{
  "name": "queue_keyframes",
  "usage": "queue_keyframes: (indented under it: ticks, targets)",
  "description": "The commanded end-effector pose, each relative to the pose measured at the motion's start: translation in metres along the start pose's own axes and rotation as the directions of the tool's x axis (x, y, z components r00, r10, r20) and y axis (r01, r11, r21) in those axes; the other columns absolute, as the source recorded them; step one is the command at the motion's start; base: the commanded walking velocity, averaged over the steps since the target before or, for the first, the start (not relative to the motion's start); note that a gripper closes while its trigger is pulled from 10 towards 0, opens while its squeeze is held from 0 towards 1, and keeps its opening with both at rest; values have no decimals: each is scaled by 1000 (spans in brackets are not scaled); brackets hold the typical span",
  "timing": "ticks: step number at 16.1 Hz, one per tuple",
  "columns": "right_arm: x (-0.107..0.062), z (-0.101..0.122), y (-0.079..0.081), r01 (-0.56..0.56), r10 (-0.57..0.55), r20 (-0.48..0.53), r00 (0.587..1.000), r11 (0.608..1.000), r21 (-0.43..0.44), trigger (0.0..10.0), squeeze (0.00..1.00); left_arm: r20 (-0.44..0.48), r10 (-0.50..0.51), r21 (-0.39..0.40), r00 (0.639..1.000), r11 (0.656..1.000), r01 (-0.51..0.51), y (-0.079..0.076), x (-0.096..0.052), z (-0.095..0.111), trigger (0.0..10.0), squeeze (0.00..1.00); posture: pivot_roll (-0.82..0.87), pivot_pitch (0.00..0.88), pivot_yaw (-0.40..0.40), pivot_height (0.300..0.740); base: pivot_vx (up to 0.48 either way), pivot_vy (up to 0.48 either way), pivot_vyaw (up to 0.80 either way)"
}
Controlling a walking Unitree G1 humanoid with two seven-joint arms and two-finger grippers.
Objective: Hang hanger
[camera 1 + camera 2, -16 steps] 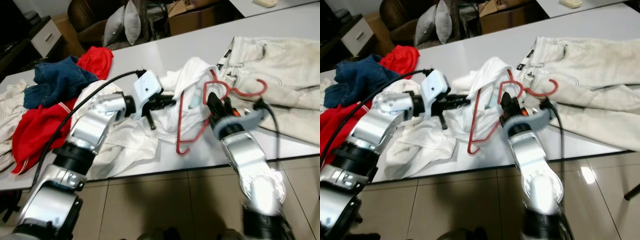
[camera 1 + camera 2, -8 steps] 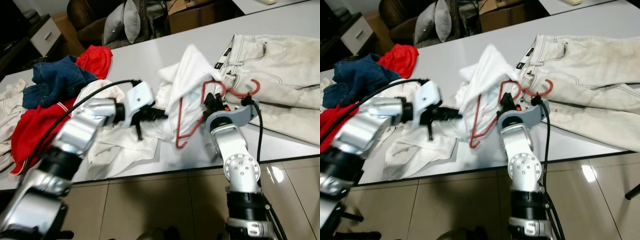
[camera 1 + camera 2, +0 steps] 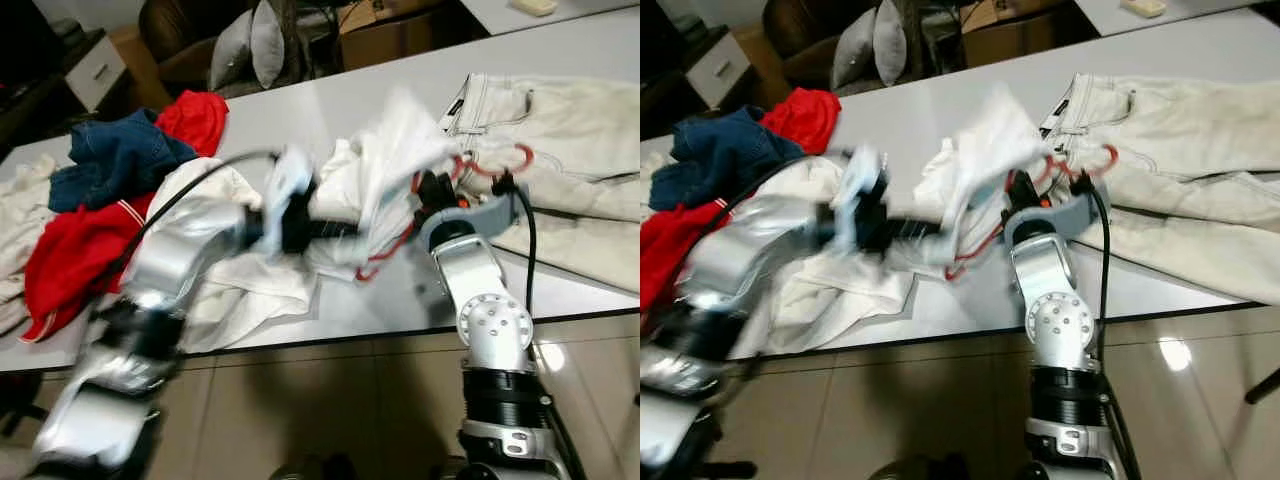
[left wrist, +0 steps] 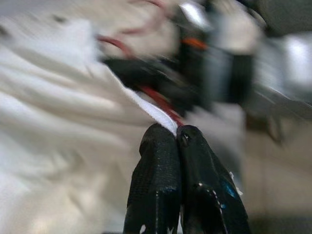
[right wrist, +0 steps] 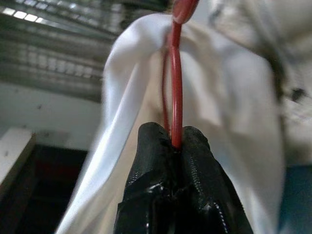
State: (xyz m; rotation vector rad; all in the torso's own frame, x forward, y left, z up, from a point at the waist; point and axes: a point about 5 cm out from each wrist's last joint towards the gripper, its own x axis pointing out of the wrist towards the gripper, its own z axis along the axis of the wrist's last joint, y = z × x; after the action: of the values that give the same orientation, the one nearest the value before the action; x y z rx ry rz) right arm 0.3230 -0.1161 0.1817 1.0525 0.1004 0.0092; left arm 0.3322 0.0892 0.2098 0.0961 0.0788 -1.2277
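Landmark: grey table [image 3: 300,105], smooth matte top, front edge running just ahead of both arms, glossy tiled floor [image 3: 330,400] below it.

Right gripper [image 5: 176,141] is pinched tight on the thin red wire of the hanger [image 5: 176,78], above the table near its front edge. The hanger is lifted off the tabletop with the white shirt [image 3: 395,150] draped over it; its hook [image 3: 495,160] sits over the cream jeans [image 3: 560,130], which lie flat toward the table's right end.

Left gripper [image 4: 176,141] is blurred in the head views; in the wrist view its fingers are pressed together on a white hem of the shirt, red wire just behind it. It sits left of the hanger, over crumpled white cloth [image 3: 245,285] that reaches the table's front edge.

Left end of the table is crowded: red garment [image 3: 70,255], soft blue denim heap [image 3: 115,160], second red piece [image 3: 195,115] behind it. Bare tabletop lies between shirt and far edge. Beyond the far edge are grey cushions [image 3: 250,50] and a cardboard box [image 3: 385,35].
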Motion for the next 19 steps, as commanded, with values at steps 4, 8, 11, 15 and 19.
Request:
queue_keyframes:
  ticks: [4,8,11,15,19]
  targets:
    - [-14,-2,10,-69,61,-83,995,993,-96,10000,0,150,39,-109,988,994,-23,1,-5,21,0,0,-103,31,159,740,0,0,0]
    - [-34,9,15,-118,109,-144,984,991,-58,10000,0,242,211,-161,947,971,-175,16,-3,31,0,0,-120,30,141,740,0,0,0]
    - [-38,12,16,-122,113,-152,982,991,-49,10000,0,251,242,-172,937,964,-203,19,-4,34,0,0,-125,28,148,740,0,0,0]
    - [-37,35,10,-75,78,-30,997,995,72,10000,0,254,-35,-231,967,968,96,-18,8,38,0,0,-133,16,198,740,0,0,0]
    - [-27,41,11,-67,66,19,998,990,123,10000,0,290,10,-280,957,957,75,-6,-6,47,0,0,-107,10,212,740,0,0,0]
